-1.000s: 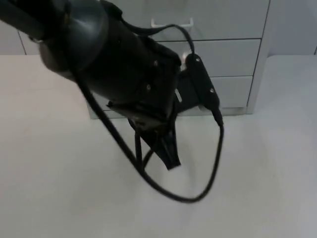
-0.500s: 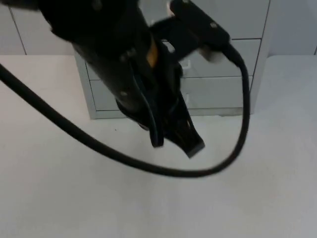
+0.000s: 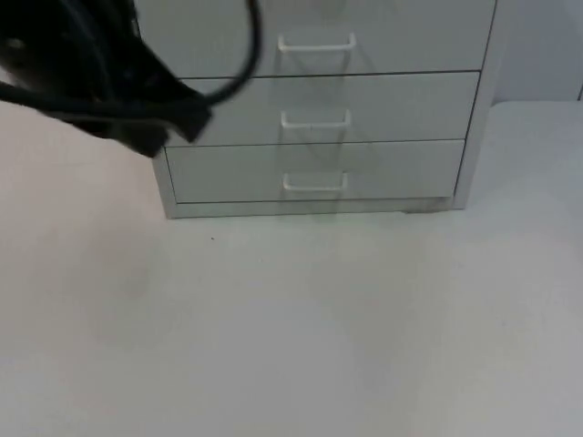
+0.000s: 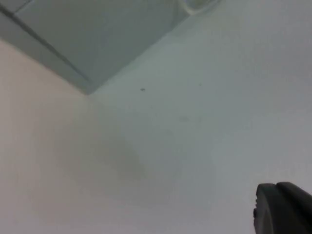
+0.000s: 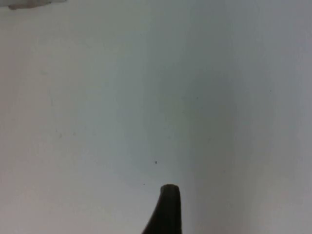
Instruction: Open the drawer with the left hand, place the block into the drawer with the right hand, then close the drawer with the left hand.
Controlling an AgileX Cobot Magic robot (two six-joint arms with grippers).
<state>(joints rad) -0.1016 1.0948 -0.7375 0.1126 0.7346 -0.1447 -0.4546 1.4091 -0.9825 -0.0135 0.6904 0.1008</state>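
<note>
Left gripper (image 3: 173,123), grip state unclear, beside shut three-drawer cabinet (image 3: 319,109) on white table (image 3: 291,328).

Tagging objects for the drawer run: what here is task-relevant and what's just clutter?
Task-relevant:
- drawer unit, three drawers, all shut
- bottom drawer's handle
- left arm, by the unit's left edge
- right end effector's fingertip, above bare table

Clutter:
- white table, nothing lying about
</note>
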